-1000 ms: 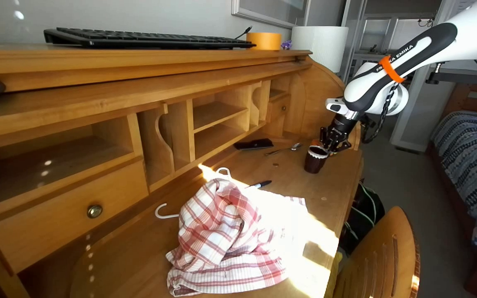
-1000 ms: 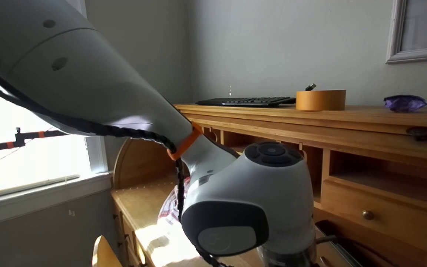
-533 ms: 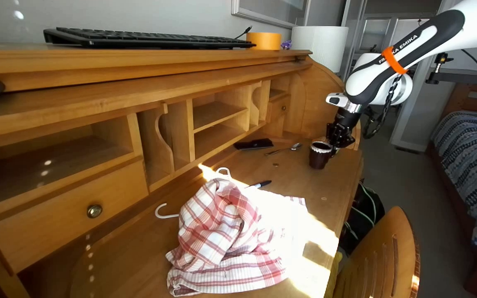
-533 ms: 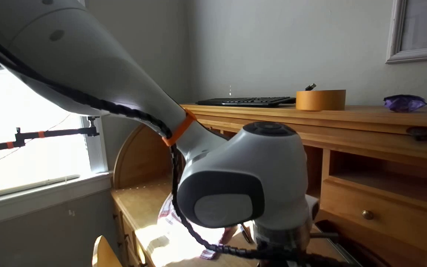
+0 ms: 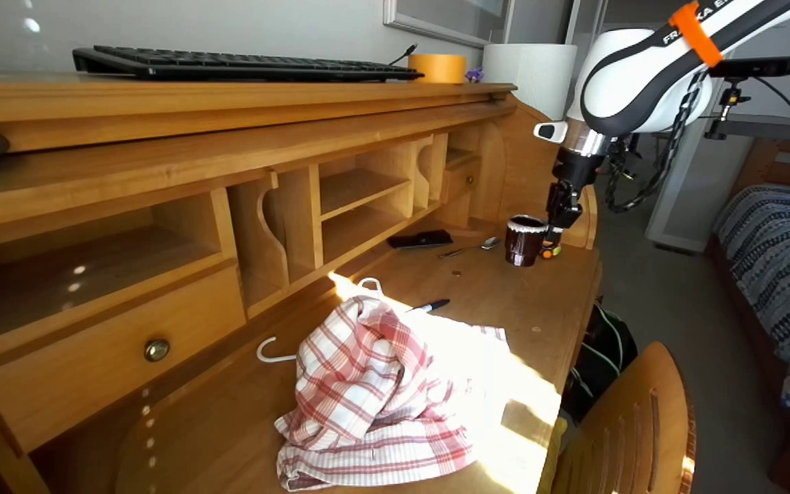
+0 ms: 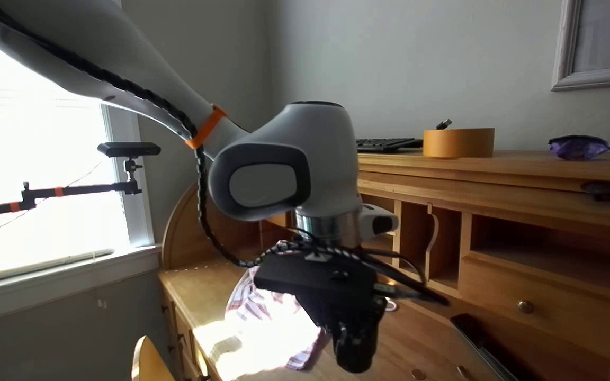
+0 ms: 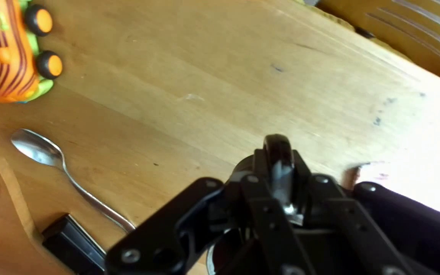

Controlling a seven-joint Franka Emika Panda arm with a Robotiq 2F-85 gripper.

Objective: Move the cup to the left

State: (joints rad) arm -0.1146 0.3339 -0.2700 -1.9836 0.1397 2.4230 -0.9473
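The cup [image 5: 524, 241] is a dark brown mug with a pale rim, upright in an exterior view at the far end of the desk. My gripper [image 5: 557, 230] points down beside it. In the wrist view the two fingertips [image 7: 278, 168] are closed on the cup's handle [image 7: 278, 147]; part of the pale rim shows at the lower edge, and the fingers hide most of the body. Whether the cup's base touches the desk I cannot tell. In an exterior view the gripper [image 6: 344, 323] is dark, and a dark rounded shape below it may be the cup.
An orange toy car [image 7: 10, 57], a spoon [image 7: 38, 149] and a black phone-like object [image 5: 420, 239] lie near the cup. A red-and-white checked cloth [image 5: 367, 384] covers the desk's middle front. A pen [image 5: 434, 304] lies behind it. A chair [image 5: 631, 425] stands at the desk edge.
The arm has risen and turned more upright. The cup has gone from tilted to upright with the gripper and shifted upward in an exterior view, uncovering the toy car behind the fingers.
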